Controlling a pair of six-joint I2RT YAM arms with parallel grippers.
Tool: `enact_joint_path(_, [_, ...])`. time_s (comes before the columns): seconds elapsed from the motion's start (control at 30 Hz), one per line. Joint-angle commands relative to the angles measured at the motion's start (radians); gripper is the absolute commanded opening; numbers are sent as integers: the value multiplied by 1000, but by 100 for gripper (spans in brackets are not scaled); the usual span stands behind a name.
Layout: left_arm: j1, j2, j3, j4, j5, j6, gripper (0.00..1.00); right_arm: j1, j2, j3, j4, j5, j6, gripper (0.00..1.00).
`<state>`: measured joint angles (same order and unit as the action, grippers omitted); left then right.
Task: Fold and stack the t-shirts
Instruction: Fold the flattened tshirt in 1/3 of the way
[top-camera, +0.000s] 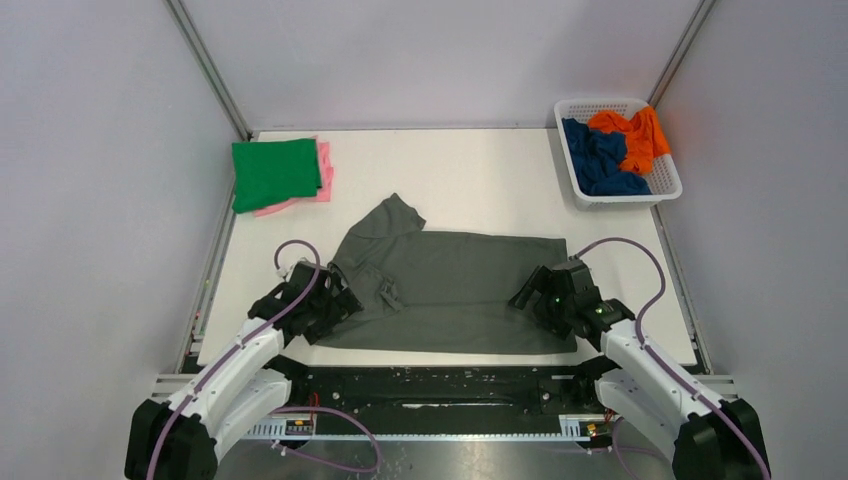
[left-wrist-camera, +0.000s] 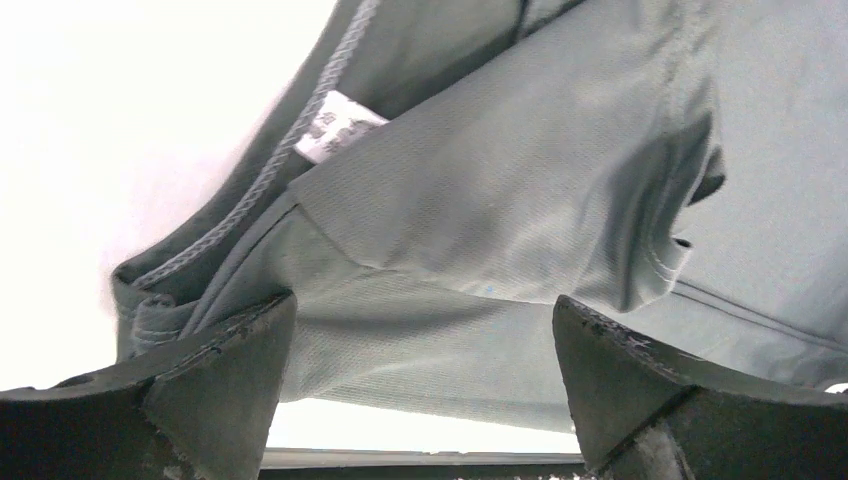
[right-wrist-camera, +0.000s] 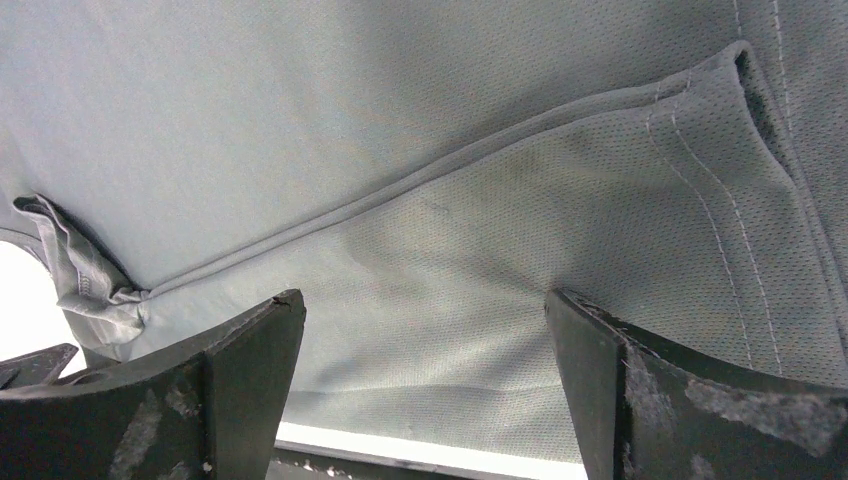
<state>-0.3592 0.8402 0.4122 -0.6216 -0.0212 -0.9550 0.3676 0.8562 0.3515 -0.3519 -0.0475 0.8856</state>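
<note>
The dark grey t-shirt (top-camera: 450, 290) lies spread on the table, partly folded lengthwise, one sleeve pointing up left. My left gripper (top-camera: 335, 303) is open over its left end near the collar; the left wrist view shows the cloth (left-wrist-camera: 480, 200) with a white label (left-wrist-camera: 335, 125) between the spread fingers (left-wrist-camera: 215, 370). My right gripper (top-camera: 530, 298) is open over the right end; the hem (right-wrist-camera: 700, 200) shows in the right wrist view. A folded green t-shirt (top-camera: 275, 172) lies on a folded pink t-shirt (top-camera: 322, 180) at the back left. The orange t-shirt (top-camera: 635, 135) and navy t-shirt (top-camera: 600, 155) lie crumpled in the basket.
The white lattice basket (top-camera: 668, 185) stands at the back right corner. Grey walls and metal posts enclose the table (top-camera: 480, 180). The front rail (top-camera: 440, 385) runs between the arm bases.
</note>
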Motion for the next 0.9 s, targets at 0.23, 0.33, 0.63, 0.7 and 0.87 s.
enact_joint_path(0.23, [-47,-136,-32,-95,-49,-75,99,8,-175,-4,-217,33,-42,100])
enact_joint_path(0.33, [-52,-158,-12,-94,-63,-64,99,8,-191,23,-193,43,-45,99])
enact_joint_path(0.63, [-53,-126,168,-100,-164,-6,99,9,-152,153,-130,168,-106,99])
enact_joint_path(0.7, [-53,-104,218,-96,-194,8,99,8,-139,180,-117,199,-139,99])
enact_joint_path(0.87, [-54,-4,307,-33,-210,75,99,8,-55,265,-58,116,-267,99])
